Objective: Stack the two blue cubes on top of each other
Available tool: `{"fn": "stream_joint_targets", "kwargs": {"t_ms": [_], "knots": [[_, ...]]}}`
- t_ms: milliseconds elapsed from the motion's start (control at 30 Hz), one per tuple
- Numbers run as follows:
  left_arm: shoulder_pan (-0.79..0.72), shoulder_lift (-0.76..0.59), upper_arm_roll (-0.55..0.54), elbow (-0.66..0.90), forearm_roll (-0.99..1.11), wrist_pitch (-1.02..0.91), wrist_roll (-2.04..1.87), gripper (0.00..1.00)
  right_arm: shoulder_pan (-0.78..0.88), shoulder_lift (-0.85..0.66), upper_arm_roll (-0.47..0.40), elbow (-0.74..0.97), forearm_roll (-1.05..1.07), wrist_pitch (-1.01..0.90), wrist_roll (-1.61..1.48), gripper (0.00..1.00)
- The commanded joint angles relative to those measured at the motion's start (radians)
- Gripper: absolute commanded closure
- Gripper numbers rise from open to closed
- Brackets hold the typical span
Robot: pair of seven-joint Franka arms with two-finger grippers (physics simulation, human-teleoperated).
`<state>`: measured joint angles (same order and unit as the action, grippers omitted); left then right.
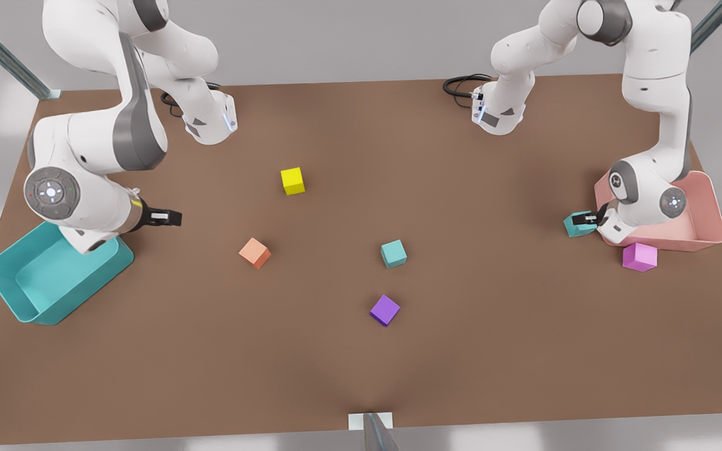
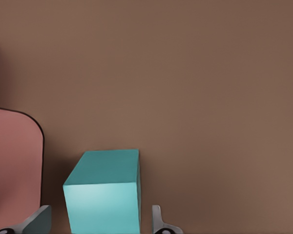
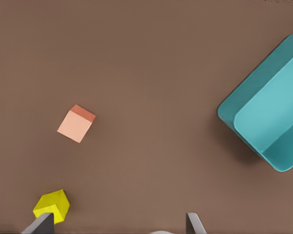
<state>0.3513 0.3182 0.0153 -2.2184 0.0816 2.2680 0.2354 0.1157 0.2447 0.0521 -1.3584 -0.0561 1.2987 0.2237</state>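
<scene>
purple cube (image 1: 385, 309): closest to the camera in the front view, sitting loose on the bench (image 1: 361, 376) just below the middle teal cube. Not part of the job, but it's a bump hazard.

middle blue cube (image 1: 393, 254): flat on the bench near the centre, nothing on it yet. I'd guess this is the base of the stack.

other blue cube (image 2: 103, 192): way over at the front view's right, just beside the pink tray (image 1: 709, 216), with a pink cube (image 1: 640, 257) nearby.

left tool (image 1: 588, 219): fingers straddle that cube, set wide with a gap showing on each side in the wrist view, so no grip yet.

right tool (image 1: 170, 217): parked over the bench beside the teal tray (image 1: 29, 288) at the front view's left, fingers spread, holding nothing, just waiting.

risk 1: the cube looks a bit turned between the fingers, so closing could twist it or squirt it against the pink tray.

risk 2: long carry to the centre; a sloppy drop slides off or knocks the base cube toward the purple one.
</scene>
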Motion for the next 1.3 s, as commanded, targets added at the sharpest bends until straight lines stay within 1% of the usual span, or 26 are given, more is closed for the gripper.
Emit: {"fn": "stream_joint_targets", "kwargs": {"t_ms": [0,433,467,533,567,733,900,933,967,1000,1100,1167,1233,1267], "knots": [[0.0,0.002,0.0,0.0,0.001,0.027,0.047,0.0,0.001,0.002,0.0,0.001,0.002,0.001,-0.224,0.0],[-0.002,0.045,0.0,0.0,0.0,0.05,0.045,0.0,0.005,0.034,0.003,0.012,-0.007,0.002,-0.224,0.0],[-0.002,0.047,0.0,0.0,0.0,0.05,0.036,0.08,0.005,0.034,0.003,0.012,-0.007,0.002,-0.225,0.0],[-0.002,0.048,0.0,0.0,0.0,0.051,0.03,0.16,0.005,0.034,0.003,0.012,-0.007,0.002,-0.224,0.0],[-0.002,0.055,0.0,0.0,0.0,0.064,0.03,0.17,0.007,0.034,0.003,0.012,-0.01,0.002,-0.224,0.0],[-0.003,0.062,0.0,0.002,0.001,0.071,0.03,0.17,0.009,0.038,0.005,0.019,-0.014,0.001,-0.225,0.0],[-0.003,0.085,0.0,0.0,0.001,0.122,0.03,0.17,0.007,0.05,0.003,0.042,-0.016,-0.006,-0.234,0.0],[-0.003,0.085,0.0,0.0,0.001,0.125,0.03,0.22,0.006,0.05,0.003,0.042,-0.016,-0.006,-0.237,0.0],[-0.003,0.085,0.0,0.002,0.001,0.125,0.03,0.34,0.005,0.05,0.003,0.042,-0.016,-0.006,-0.237,0.0],[-0.003,0.085,0.0,0.002,0.001,0.125,0.03,0.38,0.004,0.05,0.002,0.042,-0.016,-0.006,-0.239,0.0],[-0.011,0.073,0.0,0.0,0.0,0.117,0.028,0.38,0.001,0.061,0.002,0.067,-0.036,-0.007,-0.262,0.0],[-0.061,0.024,-0.001,0.0,-0.002,0.045,-0.016,0.38,0.001,0.065,0.0,0.073,-0.036,-0.012,-0.262,0.0],[-0.222,-0.099,-0.002,0.005,-0.054,-0.091,-0.099,0.38,0.001,0.065,0.0,0.071,-0.036,-0.012,-0.262,0.0],[-0.314,-0.116,-0.003,0.025,-0.088,-0.134,-0.226,0.38,0.001,0.065,0.0,0.071,-0.036,-0.012,-0.262,0.0]]}}
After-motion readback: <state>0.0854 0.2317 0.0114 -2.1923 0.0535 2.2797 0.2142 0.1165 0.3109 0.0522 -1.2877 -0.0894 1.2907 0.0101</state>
